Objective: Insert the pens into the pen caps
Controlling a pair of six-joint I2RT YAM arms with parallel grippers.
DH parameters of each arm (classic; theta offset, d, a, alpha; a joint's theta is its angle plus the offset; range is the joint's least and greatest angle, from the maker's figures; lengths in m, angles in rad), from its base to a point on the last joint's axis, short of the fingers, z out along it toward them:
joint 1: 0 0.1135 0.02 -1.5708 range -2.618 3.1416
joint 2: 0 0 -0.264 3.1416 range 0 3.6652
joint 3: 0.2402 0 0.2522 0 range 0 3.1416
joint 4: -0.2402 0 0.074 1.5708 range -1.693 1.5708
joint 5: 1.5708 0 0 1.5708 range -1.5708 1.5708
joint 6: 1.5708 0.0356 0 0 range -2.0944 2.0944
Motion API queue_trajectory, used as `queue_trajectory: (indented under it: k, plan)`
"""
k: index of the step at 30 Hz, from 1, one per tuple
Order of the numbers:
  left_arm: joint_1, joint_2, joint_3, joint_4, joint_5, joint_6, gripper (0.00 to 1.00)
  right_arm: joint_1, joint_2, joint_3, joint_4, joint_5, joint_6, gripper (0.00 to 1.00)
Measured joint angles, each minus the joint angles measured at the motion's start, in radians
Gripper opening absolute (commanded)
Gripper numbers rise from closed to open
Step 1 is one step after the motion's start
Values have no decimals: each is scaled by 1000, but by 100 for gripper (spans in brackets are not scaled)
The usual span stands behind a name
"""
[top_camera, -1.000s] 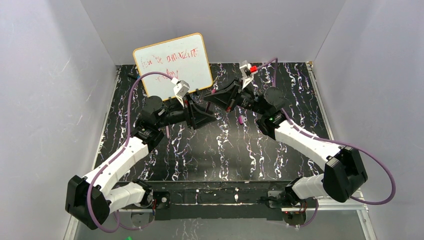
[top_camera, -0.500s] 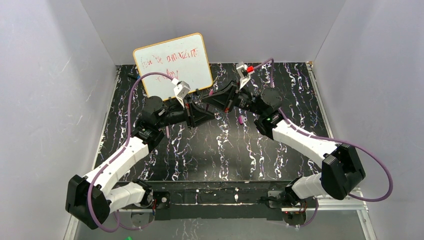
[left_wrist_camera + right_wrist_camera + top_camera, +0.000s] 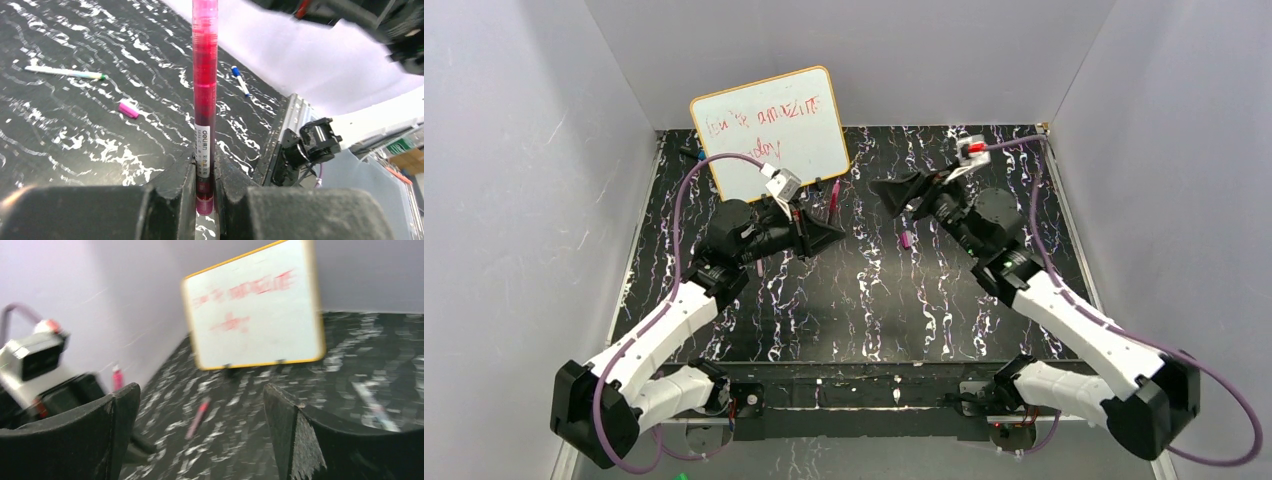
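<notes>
Left wrist: left gripper [image 3: 205,172] clamps a glossy pink-red pen [image 3: 205,100] whose far end looks capped. A stubby magenta cap [image 3: 128,109] and a slim white pen [image 3: 65,73] lie loose on the marbled table [image 3: 75,140]. Top external: grippers stand apart, second pairing not yet done. Right wrist: right gripper [image 3: 200,390] gapes wide, empty.

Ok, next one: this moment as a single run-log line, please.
left gripper: shut on pink-red pen | right gripper: open, empty | loose cap: lying on table
</notes>
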Motion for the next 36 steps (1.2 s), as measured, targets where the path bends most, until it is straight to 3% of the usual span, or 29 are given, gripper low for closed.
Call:
queue_trajectory:
  k: [5,8,12,16,23,26,30,36]
  plan:
    - [0,-21,-20,-41,-85,4,1,-71,-31,102,-270,193,-98,99]
    - [0,-13,-43,-12,-82,-23,7,-150,2,89,-372,174,-102,99]
    - [11,16,-99,74,-47,-79,0,-277,86,37,-502,113,-101,99]
    - [35,47,-131,141,7,-140,0,-325,208,35,-598,74,-119,99]
    - [95,61,-130,215,110,-198,0,-323,324,69,-646,40,-159,99]
    - [122,72,-121,244,163,-217,13,-323,352,91,-646,31,-175,99]
    - [141,79,-120,304,209,-244,16,-323,399,118,-646,16,-193,99]
    - [145,88,-121,416,266,-290,1,-323,444,124,-652,16,-209,99]
